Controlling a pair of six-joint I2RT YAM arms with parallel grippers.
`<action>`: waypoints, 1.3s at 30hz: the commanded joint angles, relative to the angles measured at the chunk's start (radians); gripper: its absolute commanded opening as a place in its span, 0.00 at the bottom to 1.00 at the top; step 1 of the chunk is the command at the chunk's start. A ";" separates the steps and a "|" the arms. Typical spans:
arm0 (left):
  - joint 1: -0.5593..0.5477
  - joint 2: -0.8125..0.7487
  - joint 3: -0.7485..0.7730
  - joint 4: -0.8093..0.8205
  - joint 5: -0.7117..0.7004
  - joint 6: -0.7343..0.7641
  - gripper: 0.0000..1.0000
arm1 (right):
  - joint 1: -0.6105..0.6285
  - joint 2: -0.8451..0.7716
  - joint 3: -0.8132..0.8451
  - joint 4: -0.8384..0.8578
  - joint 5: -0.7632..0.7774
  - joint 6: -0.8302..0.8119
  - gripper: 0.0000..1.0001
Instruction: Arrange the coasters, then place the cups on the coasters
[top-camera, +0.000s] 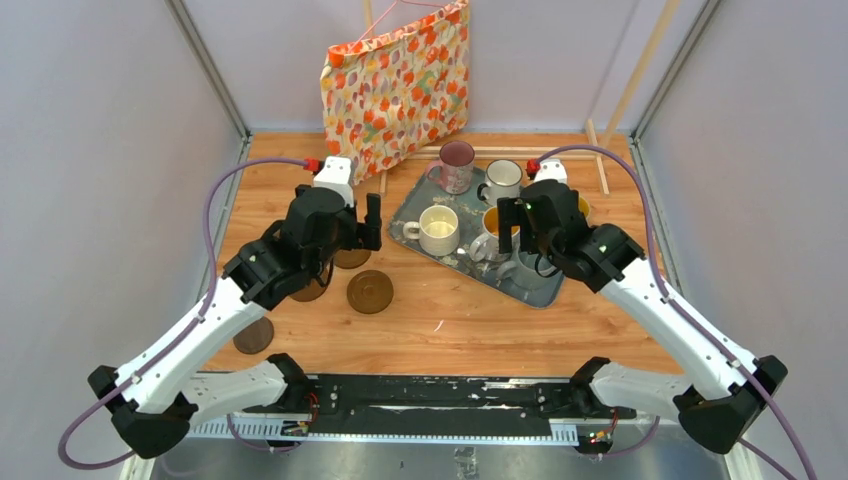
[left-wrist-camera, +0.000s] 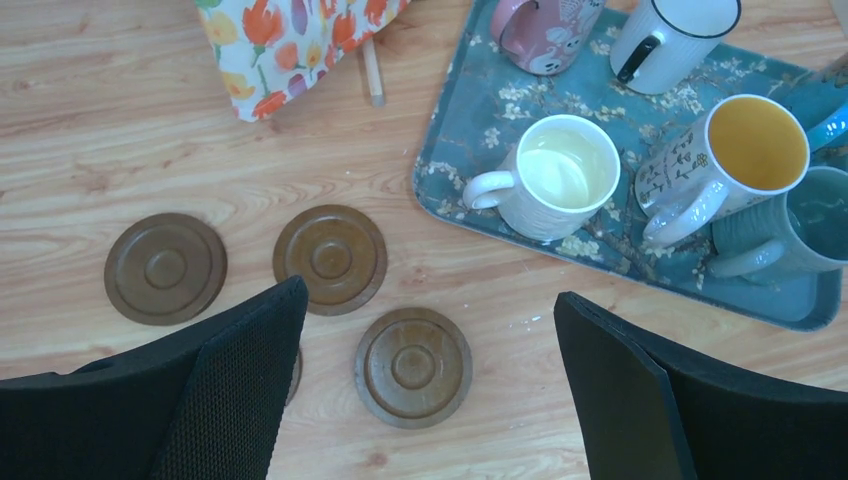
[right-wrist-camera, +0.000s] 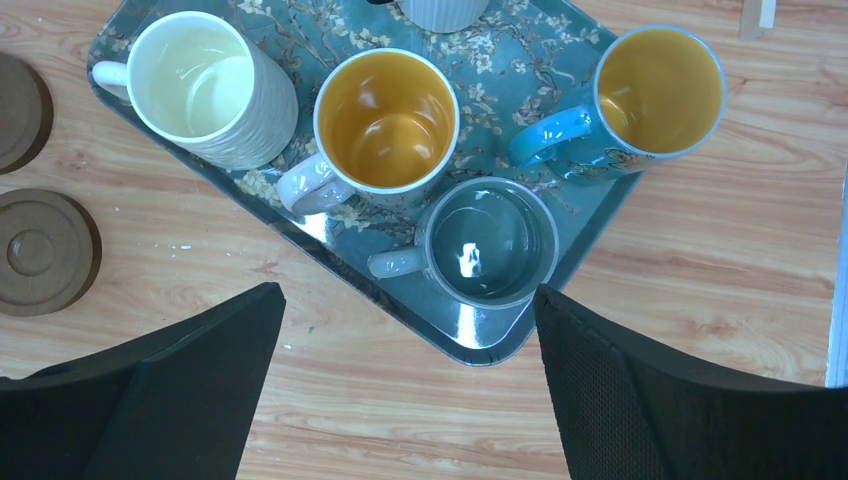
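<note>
Top external view. Nearest, one flat round dark-brown coaster (top-camera: 254, 336) lies on the pale wood counter (top-camera: 440, 335), just beside the left forearm. Further in, a second coaster (top-camera: 370, 291) lies fully exposed. Two more are half covered by the left arm. All lie flat, grooved face up, and being round they have no long axis.

Left wrist view. The left fingers (left-wrist-camera: 230, 400) stand wide apart, holding nothing, above the counter. Three coasters (left-wrist-camera: 331, 259) show whole here, apart from one another, plus a sliver of a further disc (left-wrist-camera: 297, 372) behind the left-hand finger. From above, the arm hides part of this spread.

Right wrist view. The right fingers (right-wrist-camera: 650, 390) are likewise wide apart and hold nothing, over the near corner of the blue-grey floral rectangular tray (right-wrist-camera: 480, 345). In the top view the tray's long axis runs far-left to near-right.

The mugs are all upright on the tray, mouths up, none on a coaster.
- **Near corner:** grey mug (right-wrist-camera: 490, 240), handle pointing left.
- **Behind it:** white mug with yellow inside (right-wrist-camera: 385, 120), handle near-left, and cream ribbed mug (right-wrist-camera: 205, 85), handle left.
- **Right edge:** yellow-inside mug with blue handle (right-wrist-camera: 660, 90), handle left. It shows whole only in this view; from above the right wrist largely hides it.
- **Far end:** pink mug (top-camera: 456, 165) and white mug with dark rim (top-camera: 503, 180). Both are whole in the top view and cropped in the left wrist view.

At the back of the counter stands a floral fabric bag (top-camera: 400, 85).
</note>
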 joint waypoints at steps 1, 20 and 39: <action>0.007 -0.051 -0.033 -0.012 -0.023 -0.004 1.00 | 0.009 -0.020 0.006 -0.020 0.038 -0.020 1.00; 0.012 -0.083 -0.310 0.012 0.001 -0.179 1.00 | 0.010 -0.012 -0.061 -0.003 -0.016 0.003 1.00; 0.072 0.116 -0.483 0.262 0.230 -0.250 1.00 | 0.011 -0.055 -0.207 0.003 -0.033 0.073 1.00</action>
